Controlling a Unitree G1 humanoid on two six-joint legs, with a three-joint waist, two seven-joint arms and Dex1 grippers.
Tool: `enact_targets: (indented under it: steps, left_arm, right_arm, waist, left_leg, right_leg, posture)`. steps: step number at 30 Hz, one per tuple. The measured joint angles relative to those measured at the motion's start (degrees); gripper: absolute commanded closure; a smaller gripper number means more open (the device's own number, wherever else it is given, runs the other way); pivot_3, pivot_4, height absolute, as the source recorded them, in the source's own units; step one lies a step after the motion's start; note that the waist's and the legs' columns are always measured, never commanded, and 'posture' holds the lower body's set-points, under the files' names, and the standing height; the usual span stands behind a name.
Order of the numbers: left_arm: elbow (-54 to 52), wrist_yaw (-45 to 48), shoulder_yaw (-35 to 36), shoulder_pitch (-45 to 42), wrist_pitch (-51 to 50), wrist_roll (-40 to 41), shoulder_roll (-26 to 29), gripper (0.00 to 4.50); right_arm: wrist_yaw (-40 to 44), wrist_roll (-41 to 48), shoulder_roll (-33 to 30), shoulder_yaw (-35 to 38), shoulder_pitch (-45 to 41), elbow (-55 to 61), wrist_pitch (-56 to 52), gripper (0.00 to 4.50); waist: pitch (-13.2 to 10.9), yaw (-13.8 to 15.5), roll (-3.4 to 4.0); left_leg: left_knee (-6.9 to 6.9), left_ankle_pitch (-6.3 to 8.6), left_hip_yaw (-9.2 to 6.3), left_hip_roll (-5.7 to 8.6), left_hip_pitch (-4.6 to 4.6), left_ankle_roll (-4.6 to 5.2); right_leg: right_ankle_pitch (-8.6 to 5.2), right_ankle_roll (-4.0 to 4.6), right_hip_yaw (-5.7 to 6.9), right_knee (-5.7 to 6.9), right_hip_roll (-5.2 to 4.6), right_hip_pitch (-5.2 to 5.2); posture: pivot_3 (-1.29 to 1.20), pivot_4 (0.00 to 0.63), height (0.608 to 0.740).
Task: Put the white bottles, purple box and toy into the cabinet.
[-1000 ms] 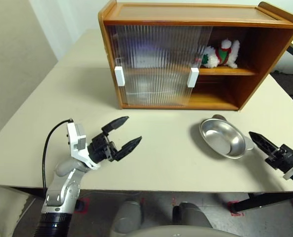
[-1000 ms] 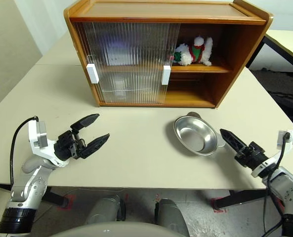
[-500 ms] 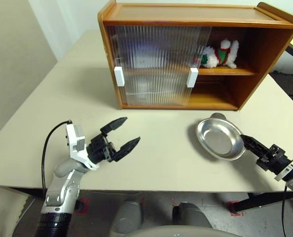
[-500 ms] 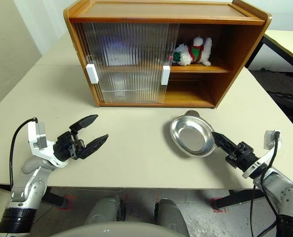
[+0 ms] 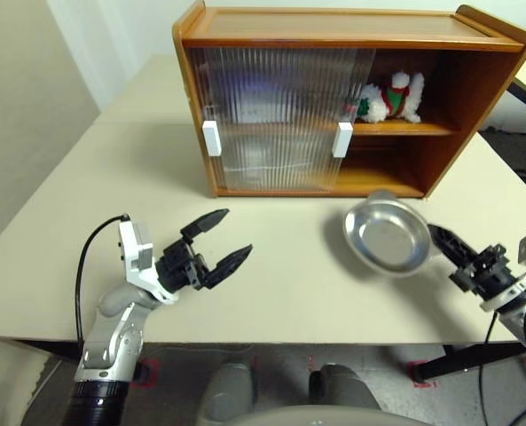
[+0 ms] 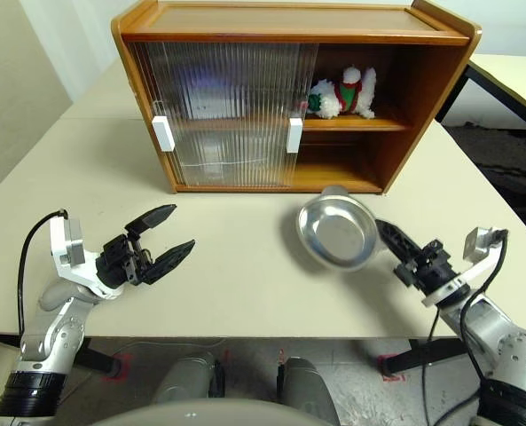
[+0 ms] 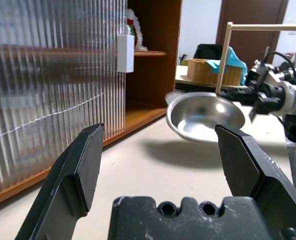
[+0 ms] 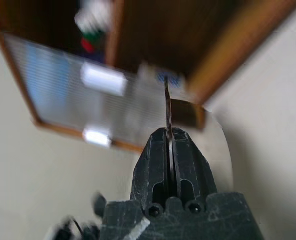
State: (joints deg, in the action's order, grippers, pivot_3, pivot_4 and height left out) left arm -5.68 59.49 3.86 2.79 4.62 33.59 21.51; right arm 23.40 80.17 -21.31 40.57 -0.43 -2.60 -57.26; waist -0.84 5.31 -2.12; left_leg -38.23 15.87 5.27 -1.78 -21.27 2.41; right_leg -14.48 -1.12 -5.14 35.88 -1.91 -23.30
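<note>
The cabinet (image 5: 333, 22) stands at the back of the table, its two ribbed sliding doors (image 5: 280, 115) covering the left side and the right side standing open. The toy (image 5: 388, 98) lies on the upper shelf in the open part. The white bottles and purple box are hidden; only blurred pale shapes show behind the doors. My right gripper (image 5: 440, 240) is shut on the rim of a steel bowl (image 5: 387, 238), held tilted above the table in front of the open side. My left gripper (image 5: 234, 234) hovers open over the table's front left with nothing between its fingers.
The beige table (image 5: 289, 284) has its front edge just under both arms. White handles (image 5: 212, 138) sit on the doors. Another table (image 6: 511, 75) stands off to the right. A wicker basket (image 7: 207, 70) sits in the background in the left wrist view.
My right gripper has closed on the bowl's rim and lifted it off the table, tilting it and carrying it up and left towards the cabinet. The left arm has stayed still.
</note>
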Motion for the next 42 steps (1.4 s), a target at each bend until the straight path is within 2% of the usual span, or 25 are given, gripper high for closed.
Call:
enact_targets:
  steps: [5, 12, 24, 29, 42]
  left_arm:
    - [-0.1, -0.4, -0.1, 0.0, -0.2, 0.0, 0.0, 0.0]
    - [-0.8, -2.6, -0.1, -0.3, -1.0, 0.1, -0.9, 0.0]
    - [-2.7, -5.1, -0.6, -2.1, -1.3, 0.1, -2.9, 0.0]
    - [-2.8, -5.6, -0.8, -2.2, -1.3, 0.0, -3.2, 0.0]
    - [-3.1, -6.2, -0.4, -2.0, -1.4, 0.0, -2.5, 0.0]
  right_arm:
    - [-9.3, 6.8, 4.0, 1.0, -4.2, 0.1, 2.3, 4.49]
    - [-14.6, 3.5, 7.1, 0.6, -10.0, -0.7, 11.5, 4.49]
    - [-16.1, -5.4, 10.2, -1.9, -15.8, -7.1, 20.9, 4.49]
    - [-16.6, -11.5, 13.1, -3.1, -21.2, -12.4, 27.9, 4.49]
    - [-16.1, -20.0, 13.9, -3.8, -32.8, -28.1, 35.6, 4.49]
  waist:
    - [0.0, 0.0, 0.02]
    - [0.0, 0.2, 0.08]
    - [0.1, -0.4, 0.17]
    - [0.1, -1.2, 0.2]
    - [0.1, -1.2, 0.27]
  left_leg:
    - [0.04, -0.01, -0.02, 0.0, -0.01, 0.01]
    - [0.03, -0.02, -0.03, 0.02, -0.01, 0.03]
    - [0.04, -0.02, -0.01, 0.02, 0.0, 0.03]
    - [0.04, -0.02, -0.01, 0.02, 0.02, 0.04]
    - [0.09, -0.02, -0.05, 0.04, 0.05, 0.03]
  right_leg:
    - [-0.02, 0.0, 0.01, -0.02, -0.02, -0.02]
    - [0.05, 0.1, 0.0, -0.02, -0.05, -0.1]
    - [0.11, 0.21, -0.02, 0.01, -0.03, -0.09]
    - [0.13, 0.22, 0.0, 0.02, -0.03, -0.1]
    - [0.21, 0.26, 0.03, 0.04, -0.02, -0.18]
  posture:
    - [0.21, 0.0, 0.74]
    - [0.22, 0.0, 0.74]
    - [0.22, 0.0, 0.74]
    - [0.22, 0.0, 0.74]
    - [0.24, 0.0, 0.74]
